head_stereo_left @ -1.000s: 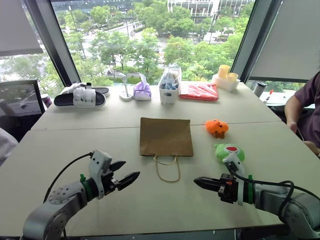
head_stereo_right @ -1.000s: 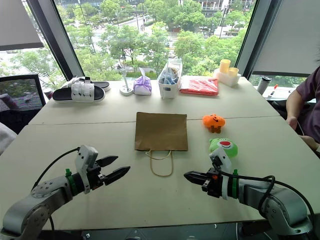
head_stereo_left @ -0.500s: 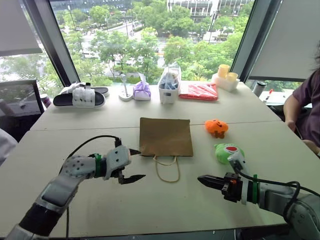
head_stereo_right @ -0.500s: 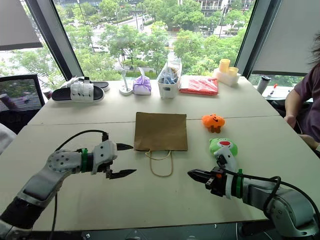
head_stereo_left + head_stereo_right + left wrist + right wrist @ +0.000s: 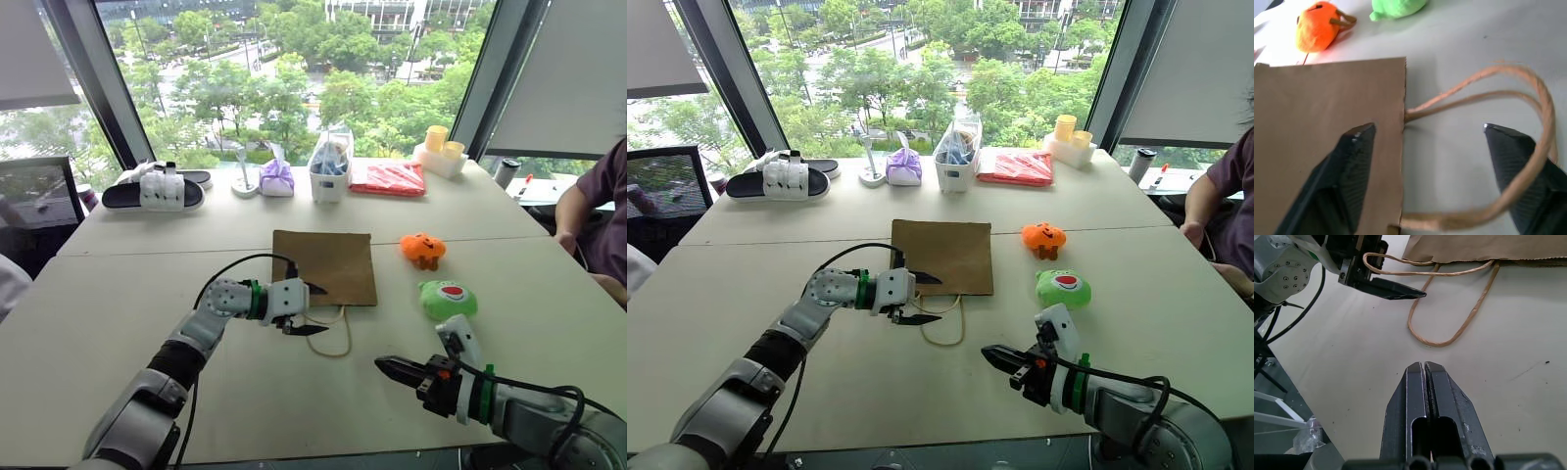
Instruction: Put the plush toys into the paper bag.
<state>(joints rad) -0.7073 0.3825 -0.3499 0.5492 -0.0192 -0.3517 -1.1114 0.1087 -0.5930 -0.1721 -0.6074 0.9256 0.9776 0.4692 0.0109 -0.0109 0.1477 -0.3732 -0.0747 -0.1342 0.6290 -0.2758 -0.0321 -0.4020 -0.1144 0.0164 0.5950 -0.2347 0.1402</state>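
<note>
windows with green trees back a pale surface [image 5: 118, 294]. at its centre the paper bag [image 5: 324, 264] lies flat, handles toward six o'clock. the left pincer [image 5: 309, 309] has swung in from seven o'clock to the bag's mouth, jaws spread astride edge and string, narrower than before; likely about to lift it open. the right pincer [image 5: 997, 356] stays pressed together at five o'clock. plush toys: orange [image 5: 425, 250], green [image 5: 447, 299], at three o'clock.

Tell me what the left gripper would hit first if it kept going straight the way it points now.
Probably the paper bag: the left gripper is open, one finger over the bag's open edge and the other beside the string handles, which may catch it first; depth is unclear.
</note>
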